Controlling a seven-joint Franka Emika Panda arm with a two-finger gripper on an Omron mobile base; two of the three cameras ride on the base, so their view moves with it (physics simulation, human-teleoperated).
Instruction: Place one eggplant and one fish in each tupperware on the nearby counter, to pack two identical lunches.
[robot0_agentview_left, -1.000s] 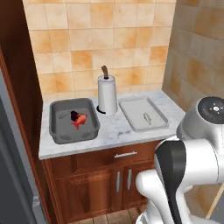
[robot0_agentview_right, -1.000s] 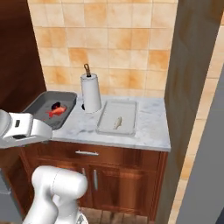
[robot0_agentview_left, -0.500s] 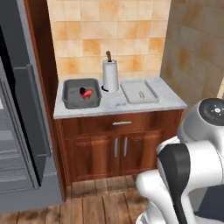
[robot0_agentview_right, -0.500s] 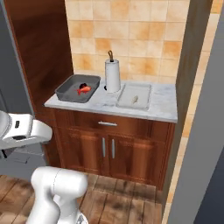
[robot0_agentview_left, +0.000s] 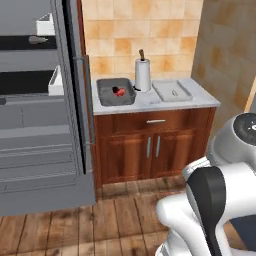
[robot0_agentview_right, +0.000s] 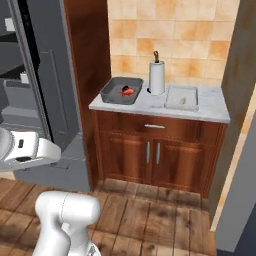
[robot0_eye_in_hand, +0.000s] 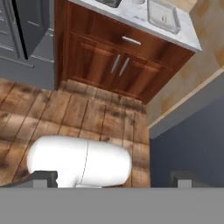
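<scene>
**Sitting on the counter, two containers flank the towel roll**

Left of the paper-towel roll (robot0_agentview_left: 142, 74) sits the dark grey tupperware (robot0_agentview_left: 115, 92) holding the red-orange fish (robot0_agentview_left: 119, 91). Right of the roll lies the pale tupperware (robot0_agentview_left: 171, 90) with a small pale item inside (too small to identify). The gripper (robot0_eye_in_hand: 113, 178), well away from the roll, stands wide and released, grasping nothing.

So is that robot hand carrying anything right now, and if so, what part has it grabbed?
Nothing. The gripper is open, its fingertips wide apart over bare wooden floor.
</scene>
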